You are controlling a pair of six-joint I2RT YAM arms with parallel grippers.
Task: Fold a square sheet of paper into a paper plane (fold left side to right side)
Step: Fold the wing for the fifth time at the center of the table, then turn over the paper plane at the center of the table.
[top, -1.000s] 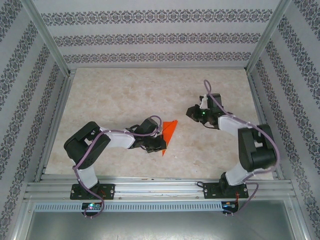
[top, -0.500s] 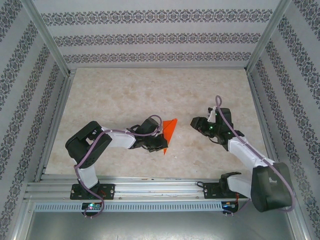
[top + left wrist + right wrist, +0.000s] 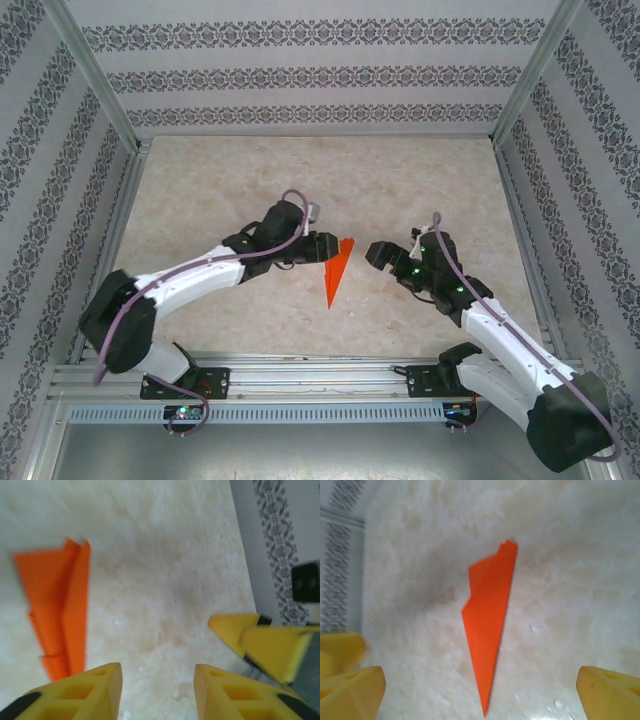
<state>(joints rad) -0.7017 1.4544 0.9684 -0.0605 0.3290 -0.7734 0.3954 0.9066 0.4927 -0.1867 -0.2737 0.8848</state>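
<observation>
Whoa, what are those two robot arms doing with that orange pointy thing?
They're folding a paper plane. The orange paper is already a narrow pointed shape, lying flat on the table. The left hand is by its wide end, the right hand on the other side. Both hands are open; neither grips it.

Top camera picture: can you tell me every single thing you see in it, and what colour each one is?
paper plane: one, bright orange, lying on the table in the middle, between the two hands
table: one, pale beige and marbled, under everything
walls: three, white with grey patterned stripes, at the back and both sides
metal rails: silver, along the near edge; count hard to tell
arms: two, black and white; left arm and right arm, bolted at the near edge
hands: two, black with yellow fingers; left hand and right hand, both open, holding nothing
</observation>
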